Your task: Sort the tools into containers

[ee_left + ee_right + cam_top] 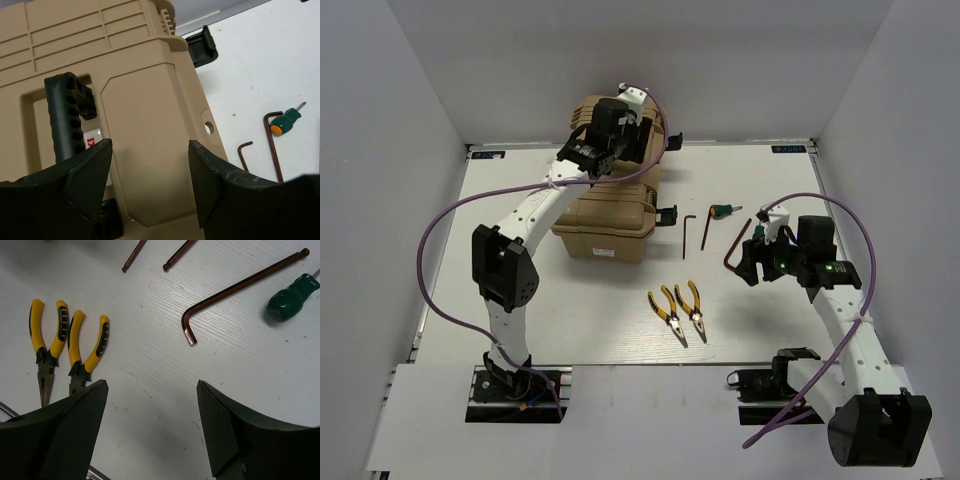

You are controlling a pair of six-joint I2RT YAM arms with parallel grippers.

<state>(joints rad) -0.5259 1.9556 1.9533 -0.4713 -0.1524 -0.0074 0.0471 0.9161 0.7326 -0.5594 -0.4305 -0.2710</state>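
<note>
From above, the left arm [535, 210] covers the far half of the toolbox [610, 225]. Whether its lid is latched cannot be told, and none of its inside shows. In the right wrist view the noses of the pliers [47, 335] [87, 342] slip behind a finger, two hex keys [134, 255] [177, 253] are cut off by the top edge, and one screwdriver [292, 297] shows little but its green handle.

Counted on the table [570, 335]: one toolbox, two pliers side by side in front, three hex keys and two screwdrivers. Two keys lie right of the box, and the third [240, 290] is near the right gripper [152, 390]. All the tools lie outside the box.

The left gripper [150, 155] hangs spread over the lid, pinching nothing, with the black handle [65, 115] just beside one finger. The right gripper is spread too — bare table between its fingers.
</note>
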